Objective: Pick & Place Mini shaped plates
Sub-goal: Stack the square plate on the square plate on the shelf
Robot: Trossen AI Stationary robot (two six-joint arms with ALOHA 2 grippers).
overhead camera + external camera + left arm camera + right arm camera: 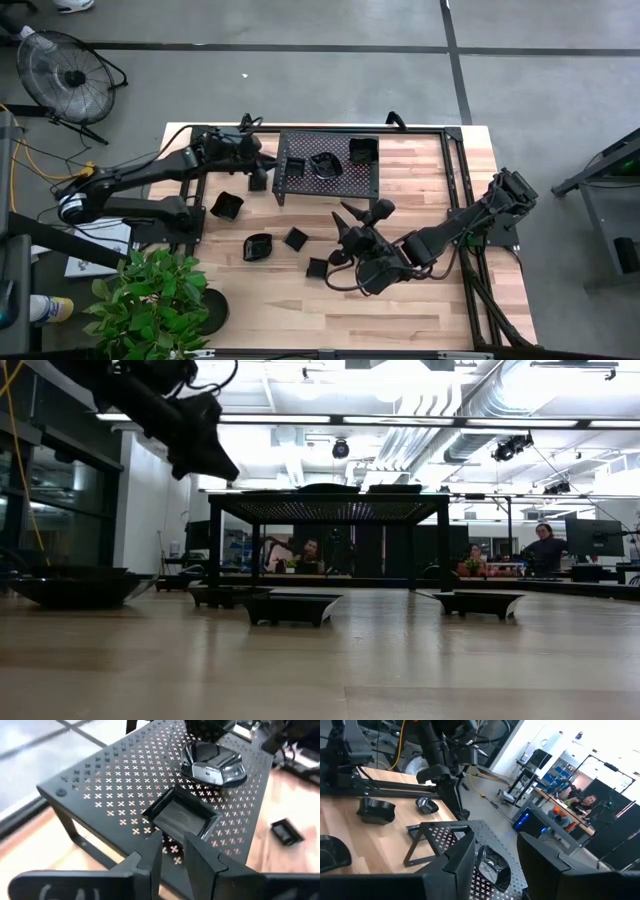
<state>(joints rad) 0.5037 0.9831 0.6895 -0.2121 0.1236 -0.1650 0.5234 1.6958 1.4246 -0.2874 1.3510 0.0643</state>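
A black perforated rack (328, 165) stands at the table's far middle. On its top lie three mini shaped plates: a square one (363, 151), a round one (325, 165) and a square one (182, 815) near its left edge. My left gripper (172, 850) hovers at that left edge, open and empty, its fingertips just short of the near square plate. Several more plates (227, 205), (258, 246), (295, 238), (318, 267) rest flat on the wood in front of the rack. My right gripper (365, 212) hangs open and empty above the table, near the rack's front right.
A potted plant (150, 300) stands at the table's near left corner. A fan (65, 70) stands on the floor beyond the far left. A dark frame rail (455, 190) runs along the table's right side. People sit in the room behind (545, 545).
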